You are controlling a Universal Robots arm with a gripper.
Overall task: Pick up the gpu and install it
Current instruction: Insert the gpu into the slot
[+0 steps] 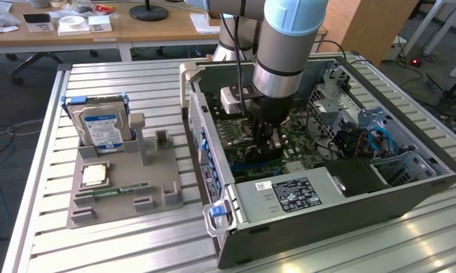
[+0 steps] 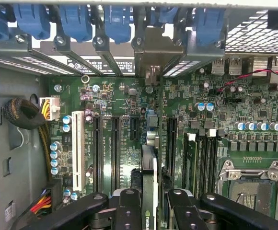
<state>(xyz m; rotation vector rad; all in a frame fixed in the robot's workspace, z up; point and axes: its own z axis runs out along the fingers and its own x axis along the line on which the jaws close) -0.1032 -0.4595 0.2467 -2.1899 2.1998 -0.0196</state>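
Gripper is down inside the open computer case, right over the motherboard. Jaws are partly closed and clamped on the gpu, one finger on each face of the card, which stands on edge between them.

Wrist view: the card runs edge-on from the fingers toward the rear wall of the case, its silver bracket up against the slot openings there, under the blue retention clips. The card sits in line with the motherboard's expansion slots, between the black slots on one side and the memory slots on the other. Can't tell whether its edge connector is fully seated.

White slot sits further out from the card, past the black ones. CPU socket is on the far side of the memory slots.

Outside the case, on the exterior view's left: grey parts holder on the slatted table, with the hard drive standing upright in it, a processor chip lying flat, and the green memory stick beside that.
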